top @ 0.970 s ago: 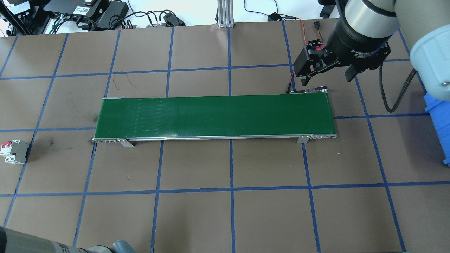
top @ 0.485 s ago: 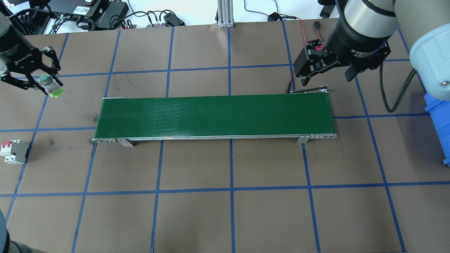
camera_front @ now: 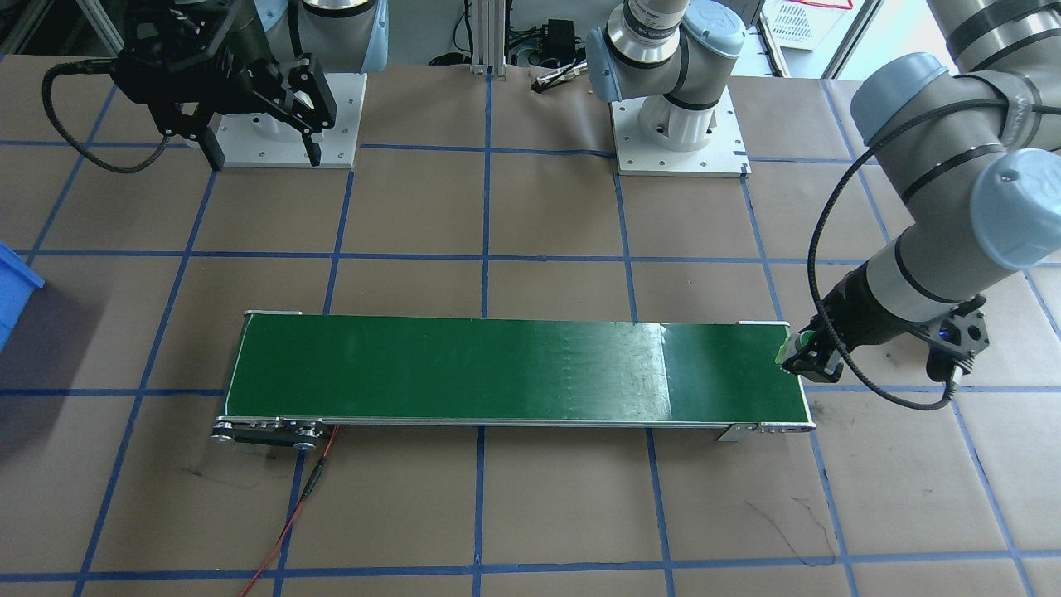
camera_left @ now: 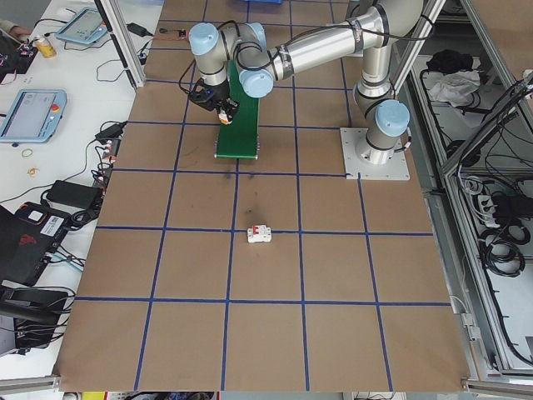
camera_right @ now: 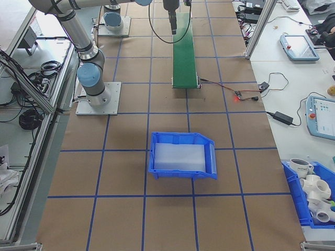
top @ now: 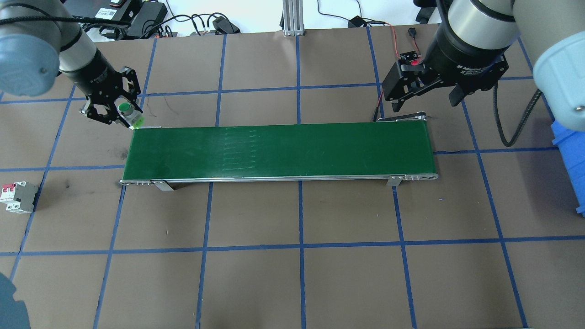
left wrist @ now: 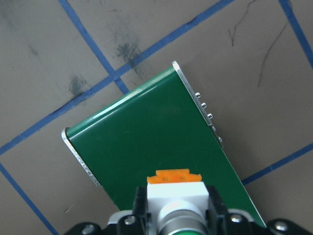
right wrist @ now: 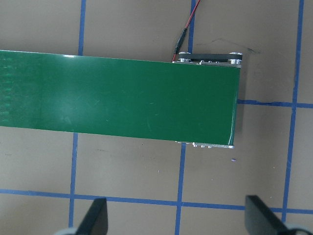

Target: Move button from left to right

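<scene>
The button (top: 124,108), with a round green cap, a whitish body and an orange base, is held in my left gripper (top: 119,109), which is shut on it. It hangs at the far left corner of the green conveyor belt (top: 279,151). In the left wrist view the button (left wrist: 174,195) sits between the fingers, above the belt's end (left wrist: 156,142). The front view shows the button (camera_front: 786,351) at the belt's right end. My right gripper (top: 425,98) hovers open and holds nothing behind the belt's right end; it looks down on the belt (right wrist: 117,95).
A white circuit breaker (top: 18,197) with red levers lies on the table at the left edge. A blue bin (top: 569,160) stands at the right edge. A red wire (camera_front: 290,514) runs from the belt's motor end.
My left arm has come in from the left with the button in its gripper and moved right, up to the belt's left end. The right arm has not moved.
</scene>
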Motion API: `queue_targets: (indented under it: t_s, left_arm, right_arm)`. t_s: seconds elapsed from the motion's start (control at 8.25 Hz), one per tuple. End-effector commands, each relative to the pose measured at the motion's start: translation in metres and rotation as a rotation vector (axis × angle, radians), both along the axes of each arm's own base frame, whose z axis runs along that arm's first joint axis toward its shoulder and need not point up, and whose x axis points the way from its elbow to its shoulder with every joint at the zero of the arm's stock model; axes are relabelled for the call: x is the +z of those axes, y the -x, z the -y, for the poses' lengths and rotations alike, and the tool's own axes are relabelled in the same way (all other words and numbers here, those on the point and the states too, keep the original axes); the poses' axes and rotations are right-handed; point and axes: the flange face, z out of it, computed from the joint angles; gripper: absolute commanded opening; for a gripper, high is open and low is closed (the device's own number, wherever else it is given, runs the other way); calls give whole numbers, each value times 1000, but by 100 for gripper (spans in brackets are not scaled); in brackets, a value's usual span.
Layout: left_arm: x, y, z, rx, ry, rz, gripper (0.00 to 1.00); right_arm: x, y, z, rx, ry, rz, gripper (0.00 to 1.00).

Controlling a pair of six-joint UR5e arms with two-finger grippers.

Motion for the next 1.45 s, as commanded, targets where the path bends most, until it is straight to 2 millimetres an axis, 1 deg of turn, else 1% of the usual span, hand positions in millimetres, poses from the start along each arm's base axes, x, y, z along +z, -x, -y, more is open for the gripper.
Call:
queue_targets:
  t_s: [0.0,0.12,0.24,0.36,0.61,0.85,1.09,1.21,1.33]
  left_arm:
    - [-56,16,-26,66,16,-42,0]
    - [-62,15,-21,140,48,-33,0]
    - [-63,13,-14,200,89,-25,0]
    - [-66,13,-13,251,86,-26,0]
    - [-78,15,-21,328,56,-26,0]
    - [-92,20,-30,336,25,-56,0]
    - [-93,24,-30,340,20,-65,0]
    - [-97,30,-34,327,10,-66,33]
    - [-102,36,-37,315,0,-67,55]
  right_arm:
    - [0,0,0,0,0,1,100]
    - [0,0,0,-1,0,1,100]
    - [0,0,0,0,-2,1,100]
    - [0,0,0,0,-2,-1,100]
    - [0,0,0,0,-2,-1,100]
    - [0,0,0,0,-2,-1,100]
    - [-1,0,0,0,-3,-1,100]
    - [0,0,0,0,-2,-2,100]
    - [-1,0,0,0,-5,-3,100]
